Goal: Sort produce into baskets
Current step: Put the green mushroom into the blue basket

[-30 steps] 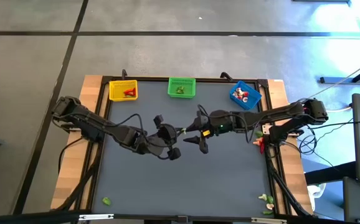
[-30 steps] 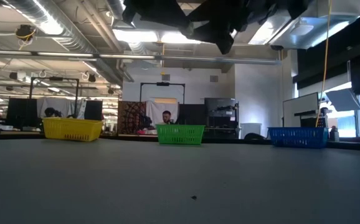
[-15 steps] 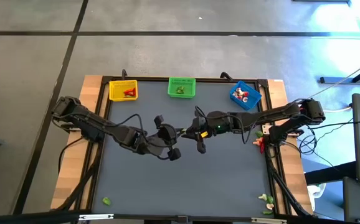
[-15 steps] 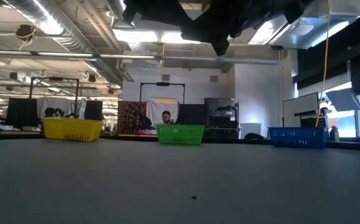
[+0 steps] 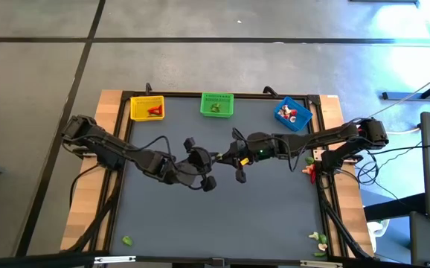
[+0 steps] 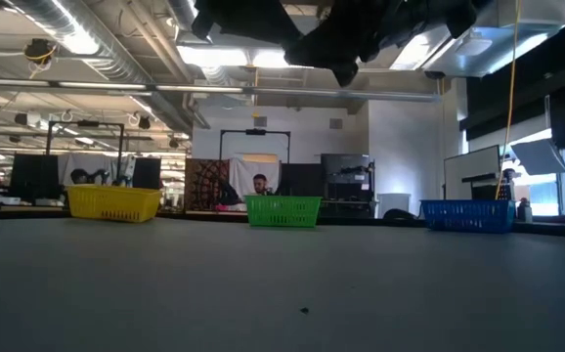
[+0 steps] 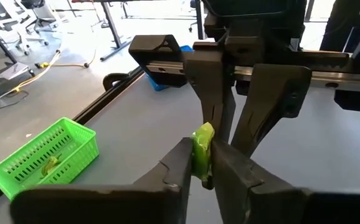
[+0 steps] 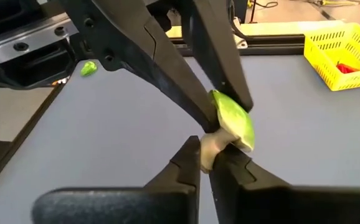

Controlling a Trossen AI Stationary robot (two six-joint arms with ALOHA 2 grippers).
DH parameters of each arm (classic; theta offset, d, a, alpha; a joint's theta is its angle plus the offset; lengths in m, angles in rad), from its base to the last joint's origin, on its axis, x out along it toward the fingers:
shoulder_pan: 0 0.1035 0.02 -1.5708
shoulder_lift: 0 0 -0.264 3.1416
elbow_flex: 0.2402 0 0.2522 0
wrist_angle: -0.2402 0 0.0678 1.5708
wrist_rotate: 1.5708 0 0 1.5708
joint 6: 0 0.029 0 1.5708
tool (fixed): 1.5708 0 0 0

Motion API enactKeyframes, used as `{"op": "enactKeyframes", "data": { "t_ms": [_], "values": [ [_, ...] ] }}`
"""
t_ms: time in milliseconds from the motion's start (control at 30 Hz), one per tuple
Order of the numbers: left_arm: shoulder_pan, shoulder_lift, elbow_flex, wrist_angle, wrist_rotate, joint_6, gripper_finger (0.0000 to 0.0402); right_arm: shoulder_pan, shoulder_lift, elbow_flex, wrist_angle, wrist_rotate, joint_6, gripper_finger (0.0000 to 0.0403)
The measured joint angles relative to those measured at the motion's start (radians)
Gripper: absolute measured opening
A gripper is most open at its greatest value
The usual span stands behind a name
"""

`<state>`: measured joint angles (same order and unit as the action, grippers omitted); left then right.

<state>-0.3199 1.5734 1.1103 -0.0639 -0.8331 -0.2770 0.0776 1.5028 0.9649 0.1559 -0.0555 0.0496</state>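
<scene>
A small green produce piece with a pale cream end (image 7: 202, 148) hangs in mid-air over the middle of the table. My left gripper (image 7: 202, 167) and my right gripper (image 8: 208, 163) meet at it, tip to tip, and the right one is shut on it while the left one is opening. In the high view the two grippers (image 5: 222, 158) come together from the table's left and right. The low view shows them high above the table top (image 6: 341, 54). The yellow basket (image 5: 147, 109), green basket (image 5: 216, 105) and blue basket (image 5: 293, 114) stand in a row along the far edge, each with produce inside. My left gripper has the green part of the piece (image 7: 200, 155) between its two fingers, coming level from the table's left. The piece is lifted clear of the table. My right gripper pinches the pale cream end (image 8: 210, 148) between its two fingers, coming level from the table's right. The green part (image 8: 235, 121) sticks out beyond its fingertips, between the left gripper's fingers.
Loose produce lies on the mat, near its edges: a green piece (image 5: 127, 240) at the near left, pale and green pieces (image 5: 319, 240) at the near right, and red ones (image 5: 310, 173) at the right edge. The dark mat (image 5: 222, 216) is bare below the grippers.
My right gripper has shut on the piece that my left gripper held. It has also drawn slightly toward the left gripper. The piece has stayed in mid-air.
</scene>
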Motion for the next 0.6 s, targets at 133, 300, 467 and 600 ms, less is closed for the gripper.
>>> {"op": "enactKeyframes", "data": {
  "t_ms": [133, 300, 467, 600],
  "values": [
    [0.000, 0.000, 0.000, -0.006, -0.002, -0.002, 0.0101, 0.001, -0.004, 0.000, -0.009, -0.002, -0.014, 0.0016],
    [-0.008, 0.000, 0.000, -0.010, -0.007, 0.014, 0.0144, 0.001, -0.064, 0.002, -0.135, 0.035, -0.033, 0.0027],
    [-0.021, 0.000, 0.000, -0.060, -0.006, 0.001, 0.0158, 0.001, -0.165, 0.002, -0.334, 0.143, -0.056, 0.0027],
    [-0.020, 0.000, 0.000, -0.111, -0.006, -0.060, 0.0158, -0.011, -0.254, 0.002, -0.531, 0.280, -0.055, 0.0026]
  ]
}}
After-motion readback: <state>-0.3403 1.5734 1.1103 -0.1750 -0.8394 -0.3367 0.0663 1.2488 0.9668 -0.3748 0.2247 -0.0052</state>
